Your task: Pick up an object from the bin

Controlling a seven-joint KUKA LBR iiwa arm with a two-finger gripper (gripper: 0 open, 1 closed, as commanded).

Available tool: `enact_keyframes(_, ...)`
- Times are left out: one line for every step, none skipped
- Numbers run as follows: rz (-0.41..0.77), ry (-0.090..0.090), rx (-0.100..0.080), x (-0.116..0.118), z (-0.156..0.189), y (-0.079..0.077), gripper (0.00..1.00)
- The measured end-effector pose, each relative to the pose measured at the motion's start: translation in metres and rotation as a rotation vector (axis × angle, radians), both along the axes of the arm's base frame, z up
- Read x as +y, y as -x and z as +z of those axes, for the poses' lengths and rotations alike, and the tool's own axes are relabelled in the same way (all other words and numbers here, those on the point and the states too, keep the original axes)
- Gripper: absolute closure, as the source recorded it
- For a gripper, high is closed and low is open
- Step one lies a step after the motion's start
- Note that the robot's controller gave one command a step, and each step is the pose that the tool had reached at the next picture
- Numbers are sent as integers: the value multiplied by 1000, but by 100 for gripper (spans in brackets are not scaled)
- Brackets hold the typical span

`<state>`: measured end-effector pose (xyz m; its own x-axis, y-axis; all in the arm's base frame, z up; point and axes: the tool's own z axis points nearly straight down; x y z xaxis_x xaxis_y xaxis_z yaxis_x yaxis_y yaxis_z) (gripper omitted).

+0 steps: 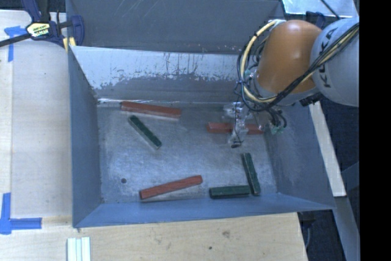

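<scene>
Under the pincer (pixel 236 137), a red stick (pixel 216 128) lies left-to-right.

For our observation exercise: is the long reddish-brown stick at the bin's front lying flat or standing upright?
Lying flat: the long reddish-brown stick rests lengthwise on the floor of the grey bin.

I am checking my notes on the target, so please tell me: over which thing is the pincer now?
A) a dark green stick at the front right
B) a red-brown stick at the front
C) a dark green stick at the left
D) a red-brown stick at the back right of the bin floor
D: the pincer is right over the red-brown stick lying at the back right of the bin floor.
</scene>
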<state>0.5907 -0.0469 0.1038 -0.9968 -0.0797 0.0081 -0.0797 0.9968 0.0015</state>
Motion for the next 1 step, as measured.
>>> enact_keyframes(0,1,-10,0,22,-2,100)
